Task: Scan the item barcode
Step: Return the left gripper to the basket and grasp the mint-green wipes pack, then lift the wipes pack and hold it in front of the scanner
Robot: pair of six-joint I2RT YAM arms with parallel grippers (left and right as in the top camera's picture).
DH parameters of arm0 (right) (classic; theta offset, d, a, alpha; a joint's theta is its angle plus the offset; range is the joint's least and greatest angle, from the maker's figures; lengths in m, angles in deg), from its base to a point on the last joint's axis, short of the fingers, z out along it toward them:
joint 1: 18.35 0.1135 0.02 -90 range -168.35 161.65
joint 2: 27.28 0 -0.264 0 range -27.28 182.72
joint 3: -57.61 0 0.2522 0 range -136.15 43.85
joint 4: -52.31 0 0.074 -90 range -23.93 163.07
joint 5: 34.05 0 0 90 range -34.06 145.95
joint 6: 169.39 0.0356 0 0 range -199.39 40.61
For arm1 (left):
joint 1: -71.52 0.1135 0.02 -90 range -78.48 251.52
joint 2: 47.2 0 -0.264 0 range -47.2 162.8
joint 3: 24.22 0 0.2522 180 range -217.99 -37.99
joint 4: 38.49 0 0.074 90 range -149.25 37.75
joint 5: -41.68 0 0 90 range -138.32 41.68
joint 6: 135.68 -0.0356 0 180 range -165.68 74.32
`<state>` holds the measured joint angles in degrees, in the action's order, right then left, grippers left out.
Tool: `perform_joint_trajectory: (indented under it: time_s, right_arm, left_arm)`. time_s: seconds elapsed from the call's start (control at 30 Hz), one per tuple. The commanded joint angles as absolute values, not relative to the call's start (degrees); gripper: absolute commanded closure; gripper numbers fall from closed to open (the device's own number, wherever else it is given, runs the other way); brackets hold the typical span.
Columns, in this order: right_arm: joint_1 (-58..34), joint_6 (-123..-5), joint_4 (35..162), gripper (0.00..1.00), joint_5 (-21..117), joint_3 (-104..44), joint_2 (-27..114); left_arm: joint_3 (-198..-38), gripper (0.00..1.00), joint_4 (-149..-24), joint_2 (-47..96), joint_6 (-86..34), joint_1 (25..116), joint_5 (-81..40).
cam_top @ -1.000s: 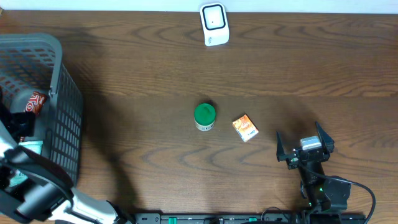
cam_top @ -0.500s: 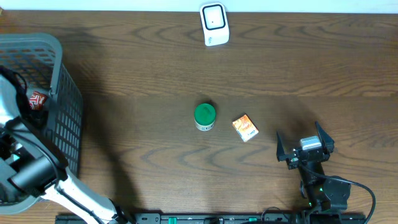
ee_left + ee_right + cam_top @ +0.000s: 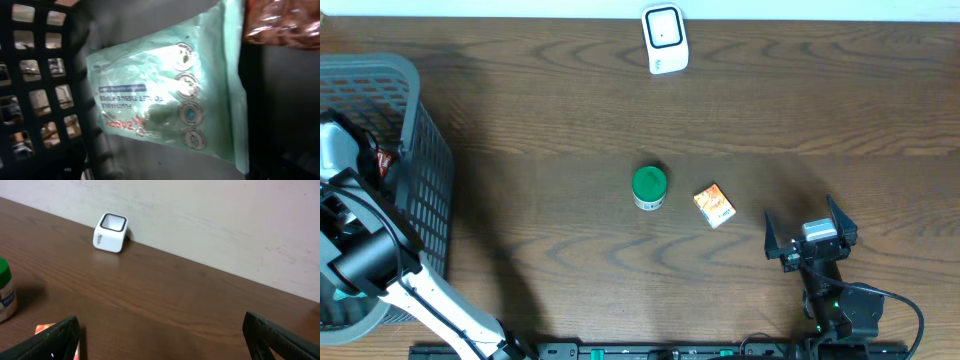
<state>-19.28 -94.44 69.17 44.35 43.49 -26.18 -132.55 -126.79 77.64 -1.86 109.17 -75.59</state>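
We see the left gripper (image 3: 172,117) spread wide inside the basket (image 3: 420,170), the green tissue pack (image 3: 160,90) lying just below it; the right gripper (image 3: 799,208) stands wide too, well apart

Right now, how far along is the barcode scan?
Done: unclear; a jar and small box lie on the table. In hand: left end effector, open, hovers over a tissue pack in the basket, gripping nothing. Remaining: grasp it, present it to the scanner. Right end effector sits open.
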Motion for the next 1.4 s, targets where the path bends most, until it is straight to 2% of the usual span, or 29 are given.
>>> perform_joint_trajectory:
  time_s: [0.0, 0.33, 0.7, 0.73, 0.8, 0.87, 0.9, 0.97, 1.07, 1.1, 1.13, 1.37]
  right_arm:
    - [-19.15, -94.04, 69.38, 0.01, 44.48, 43.51, -26.24]
    - [-19.15, -94.04, 69.38, 0.01, 44.48, 43.51, -26.26]
    - [-19.15, -94.04, 69.38, 0.01, 44.5, 43.51, -26.24]
    - [-19.15, -94.04, 69.38, 0.01, 44.5, 43.51, -26.24]
    - [-19.15, -94.04, 69.38, 0.01, 44.48, 43.51, -26.24]
    - [-19.15, -94.04, 69.36, 0.01, 44.48, 43.51, -26.24]
    - [-19.15, -94.04, 69.38, 0.01, 44.5, 43.51, -26.24]
    - [-19.15, -94.04, 69.38, 0.01, 44.5, 43.51, -26.24]
    - [-19.15, -94.02, 69.38, 0.01, 44.48, 43.51, -26.24]
    - [-19.15, -94.04, 69.38, 0.01, 44.48, 43.51, -26.24]
    - [-19.15, -94.02, 69.38, 0.01, 44.48, 43.51, -26.24]
    - [-19.15, -94.02, 69.38, 0.01, 44.48, 43.51, -26.24]
  left_arm:
    - [-129.8, 0.02, -127.34, 80.24, -2.54, 110.57, -77.6]
    - [-122.98, 0.02, -124.5, 80.98, -1.84, 116.43, -77.73]
    - [-122.47, 0.0, -125.05, 80.98, -0.81, 120.45, -77.75]
    - [-122.47, 0.04, -125.02, 80.98, -0.81, 120.49, -77.75]
    - [-122.47, 0.18, -125.02, 80.98, -0.81, 120.47, -77.77]
    - [-122.47, 0.44, -125.02, 80.98, -0.81, 120.47, -77.77]
    - [-122.47, 0.53, -125.0, 80.98, -0.84, 120.47, -77.79]
    - [-122.47, 0.67, -125.0, 80.98, -0.81, 120.47, -77.99]
    - [-122.47, 0.81, -125.0, 80.98, -0.81, 120.47, -78.01]
    - [-122.47, 0.89, -124.98, 80.98, -0.81, 120.47, -78.01]
    - [-122.5, 0.92, -124.98, 80.98, -0.81, 120.47, -77.99]
    - [-129.71, 0.93, -131.73, 80.02, -0.81, 119.55, -77.29]
